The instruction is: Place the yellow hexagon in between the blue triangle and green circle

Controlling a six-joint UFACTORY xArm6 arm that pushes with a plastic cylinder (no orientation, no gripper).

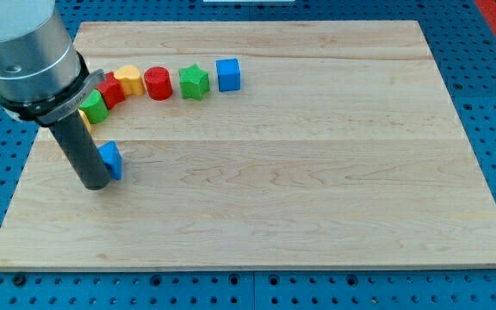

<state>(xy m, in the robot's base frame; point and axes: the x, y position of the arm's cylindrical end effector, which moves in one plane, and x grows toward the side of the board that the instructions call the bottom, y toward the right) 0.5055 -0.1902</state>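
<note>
My tip (96, 184) rests on the board at the view's left, touching the left side of the blue triangle (111, 160). Above it, a green block (94, 108) sits next to the lower left end of an arc of blocks, partly hidden by the arm; its shape is unclear. A small yellow sliver (86, 122) shows just under the green block, against the rod's right edge; most of it is hidden and its shape cannot be made out. Another yellow block (128, 80) lies further along the arc.
The arc continues along the view's top with a red block (111, 89), a red cylinder (158, 83), a green star (194, 82) and a blue cube (228, 75). The board's left edge (26, 172) is close to my tip.
</note>
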